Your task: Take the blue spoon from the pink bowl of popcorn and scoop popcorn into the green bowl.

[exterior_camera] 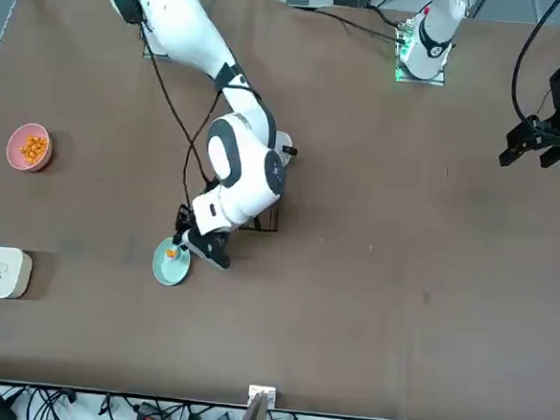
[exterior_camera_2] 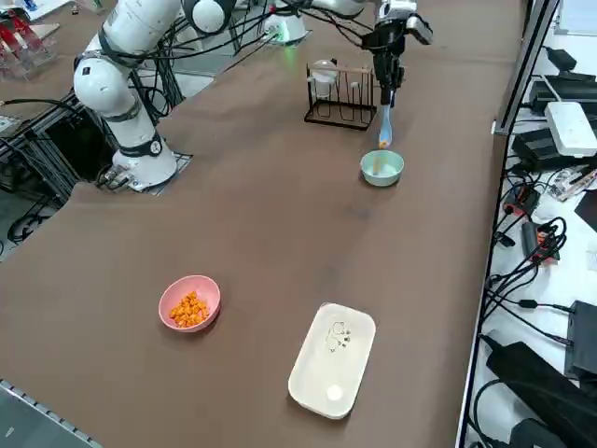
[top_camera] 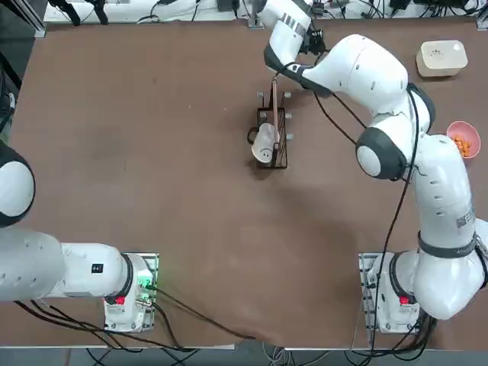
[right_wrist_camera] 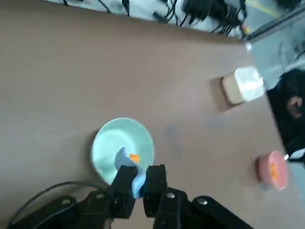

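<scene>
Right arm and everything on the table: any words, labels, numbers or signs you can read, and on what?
No readable text anywhere.
Right arm's link label: dark print, too small to read.
Cream box: small dark marks on the lid, illegible.
White mug on the rack: a smiley face, no words.
Right gripper holds the blue spoon over the green bowl: no markings.

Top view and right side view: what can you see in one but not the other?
Only the top view shows the smiley face on the white mug. Only the right side view shows the green bowl and the right gripper holding the blue spoon above it; from overhead the arm hides them. Both show the pink bowl with popcorn, the cream box and the wire rack.
</scene>
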{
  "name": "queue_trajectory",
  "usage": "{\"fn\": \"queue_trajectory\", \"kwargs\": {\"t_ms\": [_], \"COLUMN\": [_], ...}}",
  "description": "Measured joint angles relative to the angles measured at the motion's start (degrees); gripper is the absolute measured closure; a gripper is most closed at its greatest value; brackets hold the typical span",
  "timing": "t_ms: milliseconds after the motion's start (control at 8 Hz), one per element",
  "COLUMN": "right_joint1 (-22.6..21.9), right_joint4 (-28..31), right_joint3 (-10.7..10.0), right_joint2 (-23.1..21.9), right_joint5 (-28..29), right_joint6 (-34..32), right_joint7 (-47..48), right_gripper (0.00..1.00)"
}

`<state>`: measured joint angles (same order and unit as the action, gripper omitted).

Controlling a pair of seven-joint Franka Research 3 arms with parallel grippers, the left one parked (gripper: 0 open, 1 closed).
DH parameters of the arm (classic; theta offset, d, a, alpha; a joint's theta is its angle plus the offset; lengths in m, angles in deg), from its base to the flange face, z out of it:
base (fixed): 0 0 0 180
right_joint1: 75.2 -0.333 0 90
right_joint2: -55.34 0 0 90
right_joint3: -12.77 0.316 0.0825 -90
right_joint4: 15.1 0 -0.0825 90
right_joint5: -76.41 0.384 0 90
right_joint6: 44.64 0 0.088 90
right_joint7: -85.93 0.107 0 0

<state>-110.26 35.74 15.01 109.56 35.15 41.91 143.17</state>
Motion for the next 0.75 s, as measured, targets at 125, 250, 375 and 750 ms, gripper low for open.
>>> {"fn": "queue_trajectory", "kwargs": {"t_ms": [125,250,375,750], "right_joint1": [0.98,2.23,3.53,5.88], "right_joint4": [-0.65,-0.89,-0.98,-1.11], "right_joint3": [-0.01,-0.01,0.0,0.02], "right_joint2": [-0.51,-1.52,-2.55,-4.98], "right_joint5": [2.63,5.29,7.77,14.54], "right_joint6": [0.1,0.16,0.72,2.02], "right_joint7": [0.43,0.48,0.48,0.48], "right_gripper": [0.87,0.87,0.87,0.87]}}
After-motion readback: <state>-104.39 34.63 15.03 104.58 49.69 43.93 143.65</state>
